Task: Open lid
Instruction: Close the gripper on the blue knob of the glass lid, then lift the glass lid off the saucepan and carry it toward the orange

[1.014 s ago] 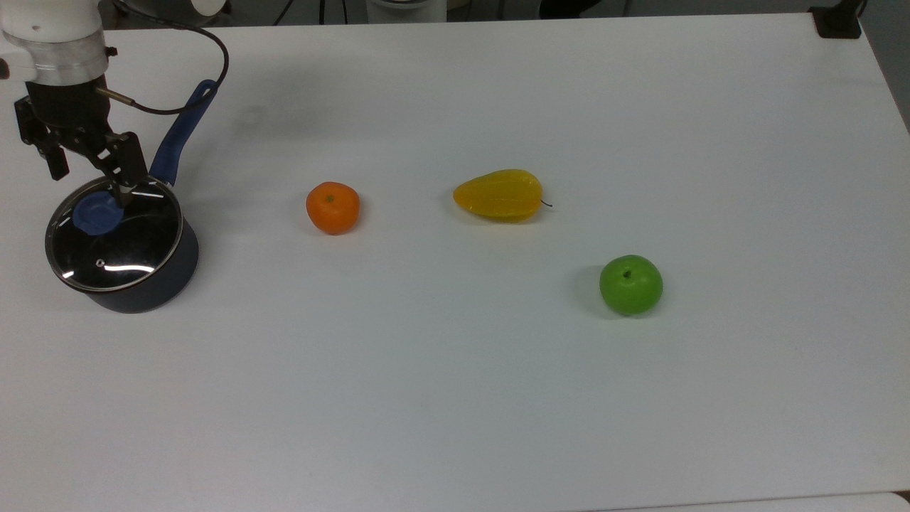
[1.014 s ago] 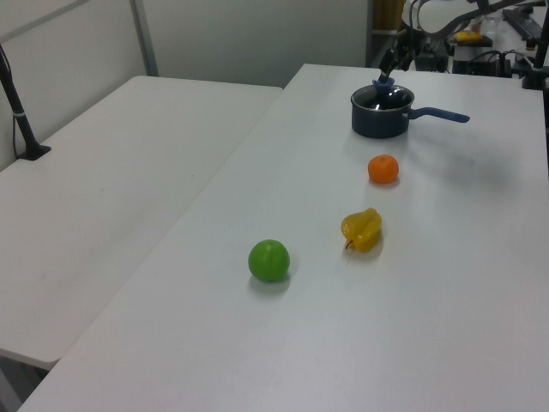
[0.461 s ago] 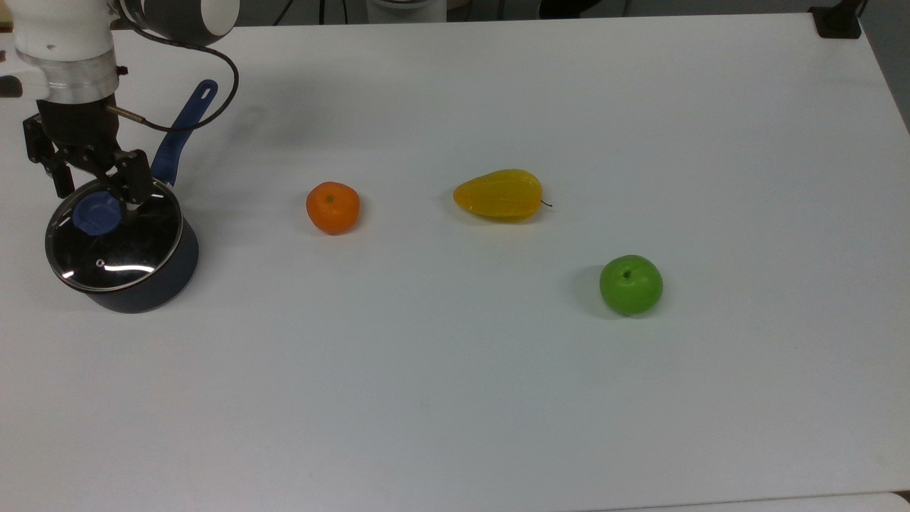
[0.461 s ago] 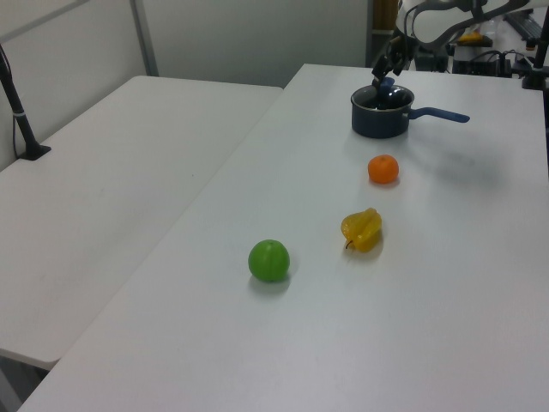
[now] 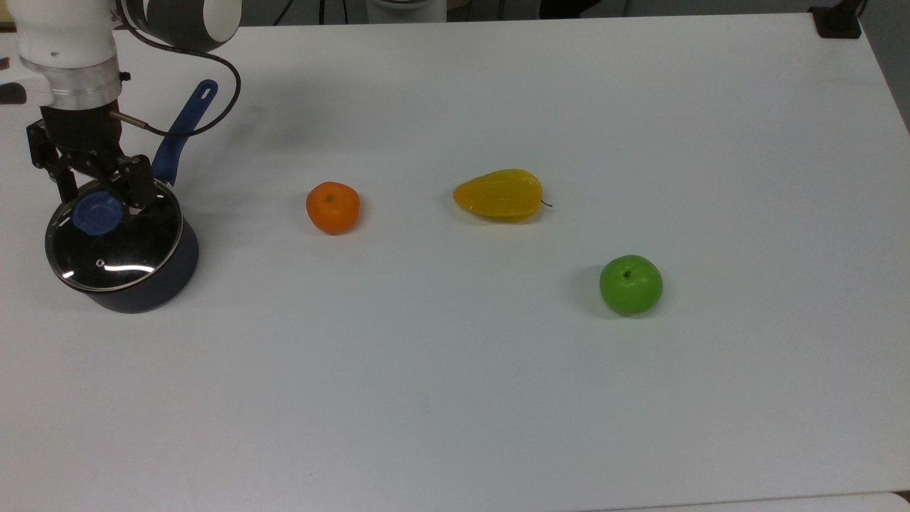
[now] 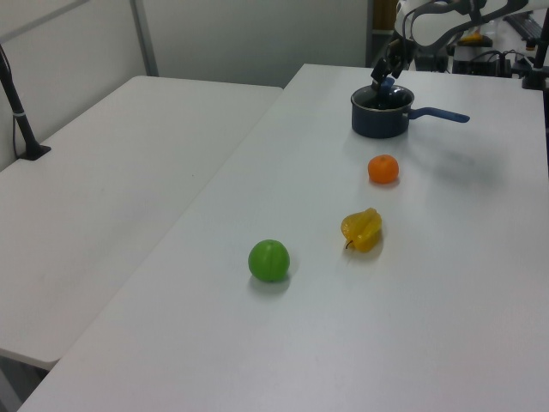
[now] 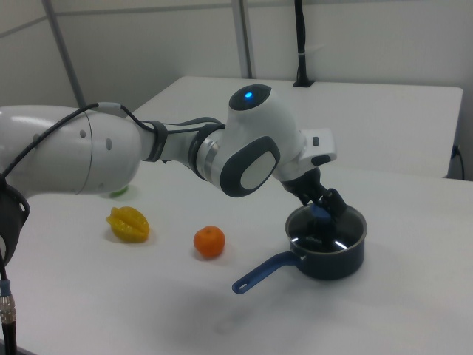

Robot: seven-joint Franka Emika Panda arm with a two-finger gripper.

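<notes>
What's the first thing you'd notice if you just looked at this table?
The big white robot arm, with its gripper open around the blue knob of the glass lid on a dark blue saucepan at the top view's left. Then three bright fruits across the table: an orange, a yellow starfruit and a green apple.

A white table [image 5: 498, 398] carried everything. At nine o'clock in the top view sat a dark blue saucepan [image 5: 153, 281], its long blue handle [image 5: 181, 135] pointing toward one o'clock. An orange [image 5: 333, 208] lay just left of centre, a yellow starfruit [image 5: 499, 194] beside the middle, and a green apple [image 5: 630, 285] out toward four o'clock, all well apart.
</notes>
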